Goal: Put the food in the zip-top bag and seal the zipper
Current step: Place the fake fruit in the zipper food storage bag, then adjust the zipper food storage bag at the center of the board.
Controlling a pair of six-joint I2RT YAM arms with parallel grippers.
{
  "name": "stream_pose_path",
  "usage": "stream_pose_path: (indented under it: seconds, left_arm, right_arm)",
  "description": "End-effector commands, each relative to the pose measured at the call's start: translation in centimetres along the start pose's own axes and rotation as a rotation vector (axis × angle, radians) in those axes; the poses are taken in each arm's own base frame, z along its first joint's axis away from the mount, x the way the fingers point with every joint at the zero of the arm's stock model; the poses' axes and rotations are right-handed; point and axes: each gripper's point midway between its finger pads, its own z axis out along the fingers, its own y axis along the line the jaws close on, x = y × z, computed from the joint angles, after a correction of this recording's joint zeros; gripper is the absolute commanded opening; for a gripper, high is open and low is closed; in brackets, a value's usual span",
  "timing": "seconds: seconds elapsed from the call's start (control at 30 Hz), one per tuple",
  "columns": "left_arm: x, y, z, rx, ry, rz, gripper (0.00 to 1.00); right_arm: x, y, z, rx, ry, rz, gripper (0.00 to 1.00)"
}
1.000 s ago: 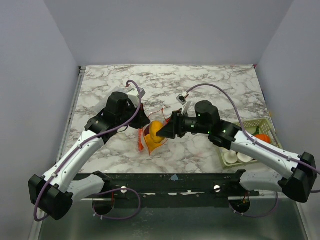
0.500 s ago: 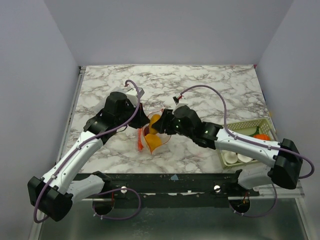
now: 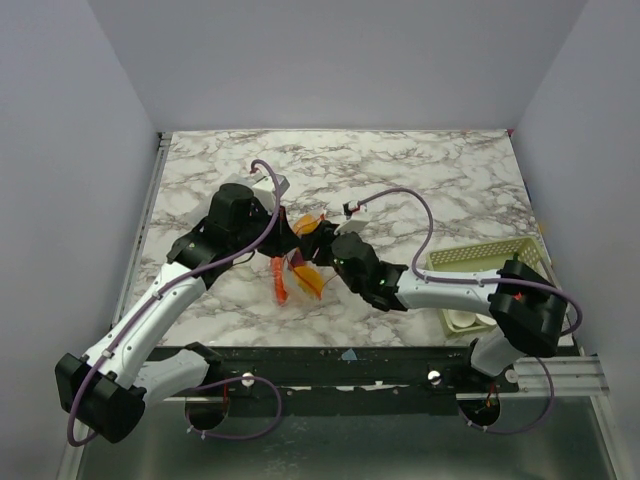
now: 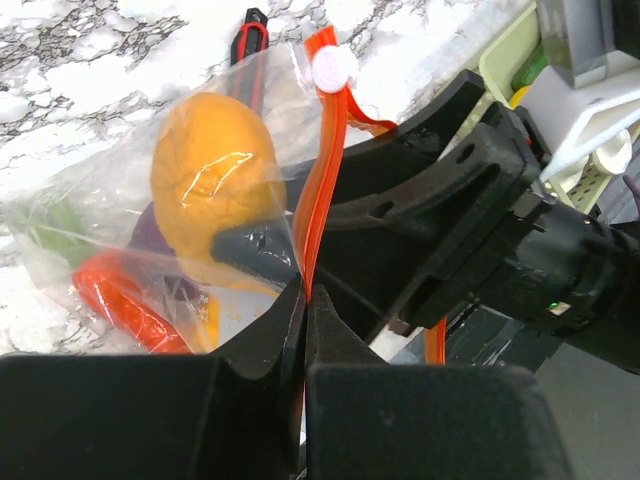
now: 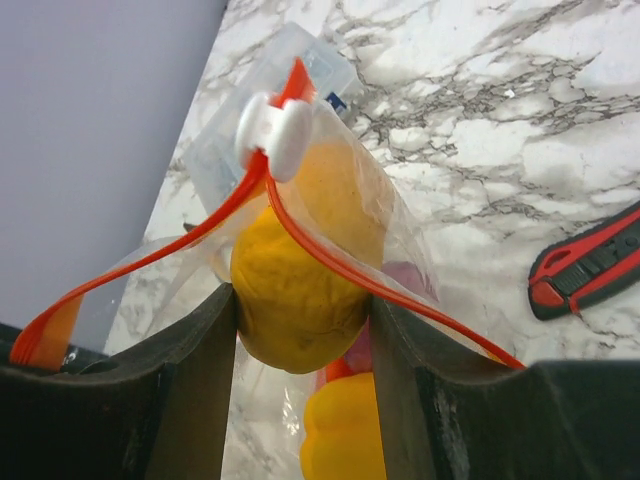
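1. The zip-top bag (image 3: 296,262) sits at the centre of the counter (image 3: 450,190), between both arms.
2. In the left wrist view, the zipper (image 4: 322,170) has its long axis running from 12 to 6 o'clock, with the white slider (image 4: 334,68) at the 12 o'clock end.
3. The left fingers (image 4: 293,312) are clamped together on the zipper.
4. The right fingers (image 5: 200,370) are inside the bag mouth, clamped on an orange fruit (image 5: 300,290).

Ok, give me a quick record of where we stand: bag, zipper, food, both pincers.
zip-top bag: between the two arms, mouth open
zipper: unsealed, its two strips spread apart; white slider at one end
left pincer: shut on the zipper
right pincer: in the bag's mouth, shut on the orange fruit
other food in bag: red piece, yellow piece
red-and-black stick: on the table, outside the bag
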Motion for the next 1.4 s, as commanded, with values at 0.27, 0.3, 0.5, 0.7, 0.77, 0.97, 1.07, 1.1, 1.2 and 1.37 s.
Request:
stream_pose_path:
  seconds: [0.27, 0.3, 0.5, 0.7, 0.77, 0.97, 1.07, 1.1, 1.2, 1.37]
  left_arm:
    - [-0.8, -0.6, -0.5, 0.016, -0.037, 0.009, 0.0]
    - [-0.9, -0.5, -0.5, 0.011, -0.04, 0.01, 0.0]
    - [-1.0, -0.1, -0.6, -0.014, -0.048, 0.012, 0.0]
    - [-1.0, 0.0, -0.7, -0.022, -0.048, 0.014, 0.0]
    - [-1.0, 0.0, -0.7, -0.02, -0.044, 0.012, 0.0]
    - [-0.8, 0.0, -0.4, -0.016, -0.03, 0.008, 0.0]
    - [-0.8, 0.0, -0.4, -0.017, -0.031, 0.009, 0.0]
    - [-0.8, 0.0, -0.4, -0.018, -0.032, 0.009, 0.0]
    - [-0.9, 0.0, -0.5, -0.02, -0.037, 0.012, 0.0]
    - [-0.9, 0.0, -0.6, -0.021, -0.039, 0.012, 0.0]
  right_arm:
    - [1.3, -0.4, 2.4, 0.031, -0.045, 0.015, 0.69]
    - [1.7, -0.6, 2.3, 0.039, -0.025, 0.003, 0.77]
    - [2.7, -0.8, 0.7, 0.099, 0.14, -0.046, 0.89]
    - [2.6, -2.8, -4.1, 0.183, 0.306, -0.129, 0.84]
    - [1.9, -2.5, -5.8, 0.157, 0.343, -0.143, 0.83]
    - [-1.7, -0.7, -10.0, 0.105, 0.389, -0.159, 0.81]
    - [-4.1, -1.4, -11.2, 0.158, 0.338, -0.171, 0.8]
    - [-4.6, -1.8, -11.4, 0.175, 0.319, -0.176, 0.8]
    - [-5.1, -3.0, -11.4, 0.225, 0.28, -0.171, 0.81]
    - [-2.4, -4.5, -9.6, 0.278, 0.33, -0.152, 0.7]
